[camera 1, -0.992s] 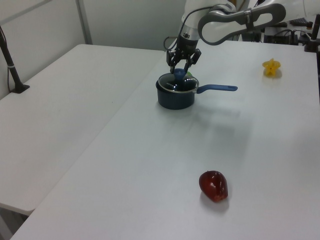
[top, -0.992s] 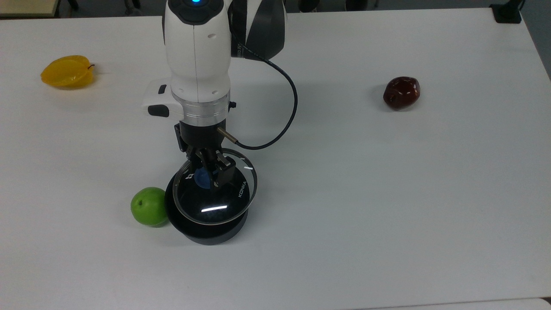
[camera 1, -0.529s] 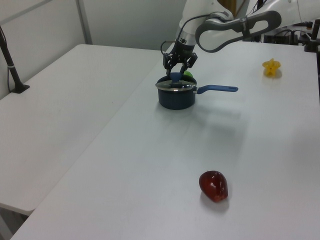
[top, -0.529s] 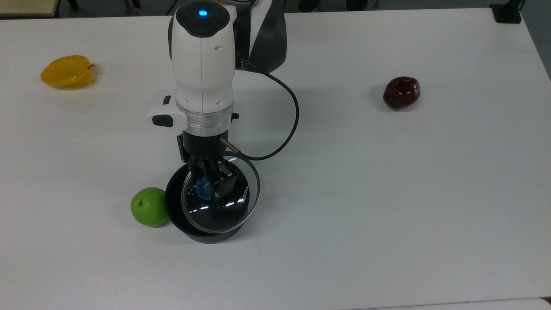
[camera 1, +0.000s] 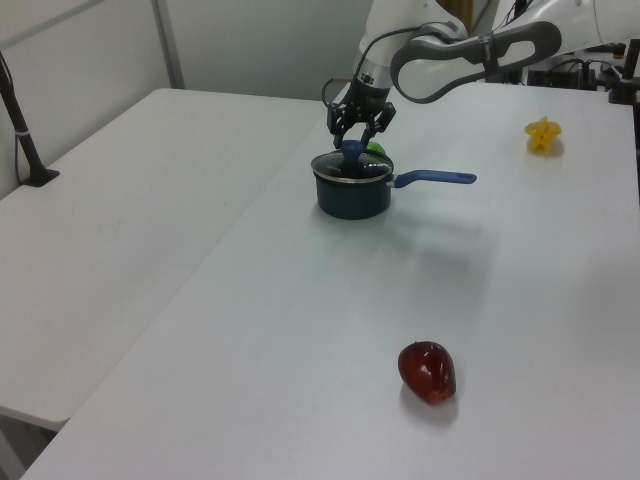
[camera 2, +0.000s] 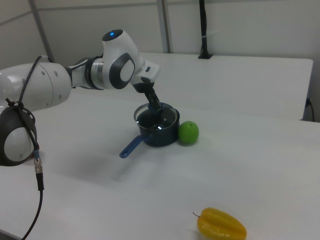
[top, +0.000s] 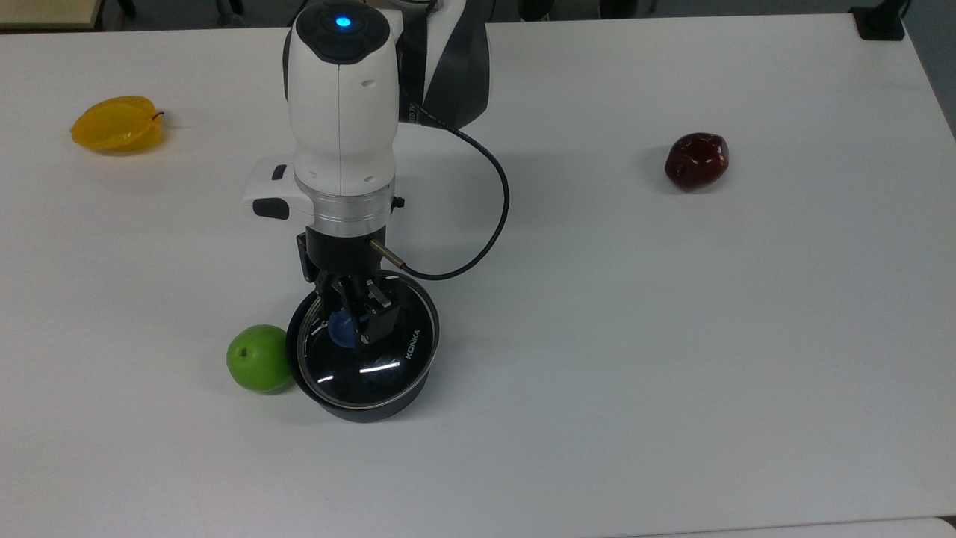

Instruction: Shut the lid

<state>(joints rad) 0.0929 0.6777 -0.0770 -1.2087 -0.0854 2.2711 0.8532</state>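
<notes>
The round glass lid with a metal rim and "KONKA" print lies nearly level over the dark blue saucepan, slightly toward the top view's right of the rim. My gripper reaches down from above and is shut on the lid's blue knob. In the left view the gripper stands over the lid and the saucepan, whose blue handle points to the left view's right. The right view shows the lid at the saucepan's rim.
A green apple touches the saucepan on the top view's left. A yellow star fruit lies far left, and a dark red fruit far right. The arm's black cable loops to the right of the gripper.
The lid, tilted and shifted toward the top view's right half a second ago, has come back left and down and now rests level at the saucepan's rim.
</notes>
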